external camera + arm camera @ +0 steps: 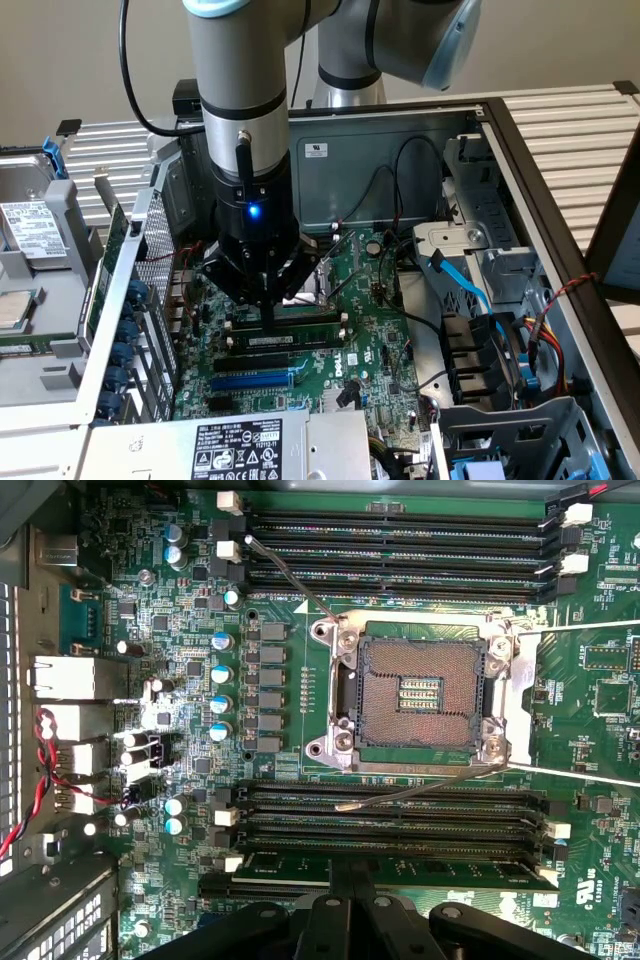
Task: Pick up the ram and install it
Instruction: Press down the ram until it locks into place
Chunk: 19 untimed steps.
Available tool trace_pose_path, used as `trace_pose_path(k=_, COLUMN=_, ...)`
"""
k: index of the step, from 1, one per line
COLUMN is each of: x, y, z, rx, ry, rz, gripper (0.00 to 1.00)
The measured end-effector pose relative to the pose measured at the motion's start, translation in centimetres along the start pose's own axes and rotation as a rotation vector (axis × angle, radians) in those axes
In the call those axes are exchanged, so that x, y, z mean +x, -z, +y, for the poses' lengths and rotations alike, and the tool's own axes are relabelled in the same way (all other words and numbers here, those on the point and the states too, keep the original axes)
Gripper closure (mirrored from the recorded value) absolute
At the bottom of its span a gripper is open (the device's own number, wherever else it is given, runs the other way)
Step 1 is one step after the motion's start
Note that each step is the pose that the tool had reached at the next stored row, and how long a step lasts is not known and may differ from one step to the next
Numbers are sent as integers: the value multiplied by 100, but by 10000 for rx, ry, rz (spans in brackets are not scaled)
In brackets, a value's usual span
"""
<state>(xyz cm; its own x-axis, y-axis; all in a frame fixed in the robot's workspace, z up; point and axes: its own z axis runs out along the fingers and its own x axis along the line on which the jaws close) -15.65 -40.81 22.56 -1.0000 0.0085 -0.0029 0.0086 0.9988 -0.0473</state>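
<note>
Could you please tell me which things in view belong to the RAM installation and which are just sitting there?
Job:
- ram, standing in a slot
- hand, shut, on the ram
- RAM slots

Not in play:
- CPU socket
- blue slot
- power supply
- blue cable

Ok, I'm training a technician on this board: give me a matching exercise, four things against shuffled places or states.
1 ram
2 CPU socket
3 long blue slot
4 red and black wires

a no chip in it
b by the silver rear ports
c in a black slot under the gripper
d nearest the labelled power supply

Pairs: 1-c, 2-a, 3-d, 4-b
</note>
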Motion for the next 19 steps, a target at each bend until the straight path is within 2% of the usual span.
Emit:
trace_pose_path(k=6, x=-1, y=15, z=1, rx=-11, ry=-1, rz=-10, gripper=89)
trace_pose_path(k=16, x=-1, y=157, z=-7, rx=-3, ry=0, rz=-3, gripper=89)
trace_pose_path(k=19, x=-1, y=159, z=-7, rx=1, ry=0, rz=0, gripper=89)
